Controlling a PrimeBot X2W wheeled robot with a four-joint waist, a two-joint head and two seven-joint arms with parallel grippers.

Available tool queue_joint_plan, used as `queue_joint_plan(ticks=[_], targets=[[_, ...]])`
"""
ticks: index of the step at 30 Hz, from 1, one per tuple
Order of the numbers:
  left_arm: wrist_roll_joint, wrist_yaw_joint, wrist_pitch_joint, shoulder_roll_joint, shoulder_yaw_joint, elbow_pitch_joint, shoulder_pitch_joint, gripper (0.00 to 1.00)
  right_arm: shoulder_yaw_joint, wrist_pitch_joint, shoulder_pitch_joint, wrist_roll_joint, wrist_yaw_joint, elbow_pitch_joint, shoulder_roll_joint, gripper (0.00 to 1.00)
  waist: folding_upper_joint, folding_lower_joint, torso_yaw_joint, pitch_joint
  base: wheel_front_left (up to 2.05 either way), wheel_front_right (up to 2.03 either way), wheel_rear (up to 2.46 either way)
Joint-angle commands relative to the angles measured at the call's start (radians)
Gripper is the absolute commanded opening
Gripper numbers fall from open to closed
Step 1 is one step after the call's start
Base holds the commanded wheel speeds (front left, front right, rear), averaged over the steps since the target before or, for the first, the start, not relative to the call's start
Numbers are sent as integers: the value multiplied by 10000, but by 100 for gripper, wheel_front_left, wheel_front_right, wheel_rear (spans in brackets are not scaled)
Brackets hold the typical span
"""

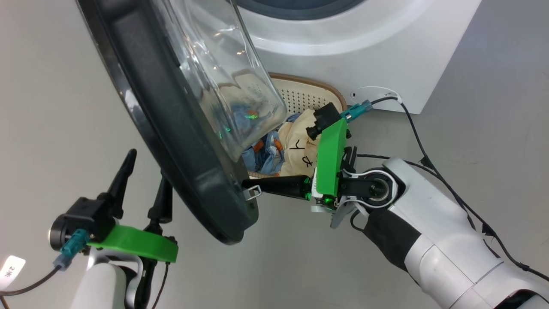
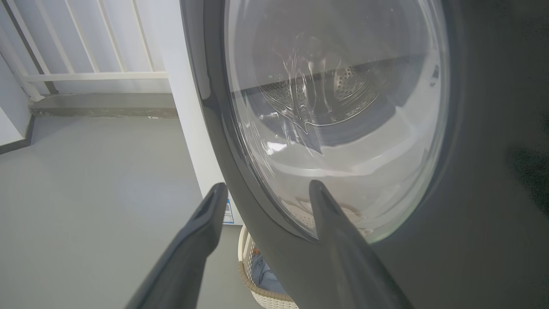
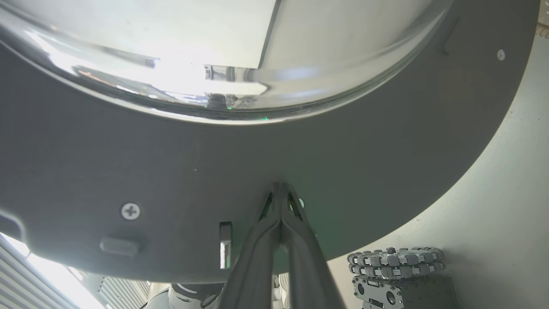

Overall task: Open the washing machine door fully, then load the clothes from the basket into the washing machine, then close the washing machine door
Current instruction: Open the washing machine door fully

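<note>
Left fingers (image 1: 123, 174) spread wide, right fingers (image 3: 300, 244) pressed together, over smooth grey floor (image 1: 51, 107).

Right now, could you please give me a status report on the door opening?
Left gripper open, outside washing machine door. Right gripper shut, tips at its inner rim. Clothes in basket, door partly screening them.

Washing machine door (image 1: 141, 98) slantwise over the basket (image 1: 306, 96); bare floor (image 1: 51, 107) leftward

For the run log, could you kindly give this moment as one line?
washing machine door: open; right gripper: shut, at inner rim; left gripper: open, outside; clothes: in basket
</note>
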Motion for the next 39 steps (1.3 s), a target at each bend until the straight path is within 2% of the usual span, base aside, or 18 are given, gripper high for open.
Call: queue_joint_plan(ticks=[1,6,12,26,28,29,30,32,34,35,39], targets=[[8,-25,-63,228,346,-211,-75,100,176,-84,-85,124,29,-247,427,0,-1,0,4,-2,0,0,0],[21,-25,-63,212,408,-217,-70,100,580,-386,-206,478,29,-130,427,0,-1,0,-34,-16,0,0,0],[72,-25,-63,231,588,-241,-35,100,525,-824,-253,550,29,-75,324,0,-1,0,-258,-105,0,0,0],[238,-25,-63,408,1147,-308,176,100,-90,-2808,1069,425,29,-1436,-1081,0,-1,0,-1056,-643,0,0,0],[276,-25,-63,428,1239,-314,244,100,-123,-3173,1289,339,29,-1652,-1222,12,-1,0,-1164,-765,0,0,0],[305,-25,-63,427,1268,-314,279,100,-155,-3397,1394,265,29,-1773,-1306,22,-1,0,-1209,-824,0,0,0],[337,-25,-63,428,1288,-317,319,100,-217,-3652,1519,227,29,-1876,-1365,36,-1,0,-1253,-891,0,0,0],[364,-25,-63,432,1307,-318,366,100,-231,-3819,1653,191,29,-2012,-1425,38,-1,0,-1294,-965,0,0,0],[408,-25,-63,452,1360,-334,482,100,-345,-4328,1949,123,29,-2189,-1545,51,-1,0,-1387,-1113,0,0,0],[422,-25,-63,467,1394,-347,550,100,-396,-4595,2079,82,29,-2215,-1591,100,-1,0,-1439,-1181,0,0,0],[475,-25,-63,496,1542,-401,821,100,-564,-5796,2463,-288,29,-2301,-1728,100,-1,0,-1635,-1437,0,0,0]])
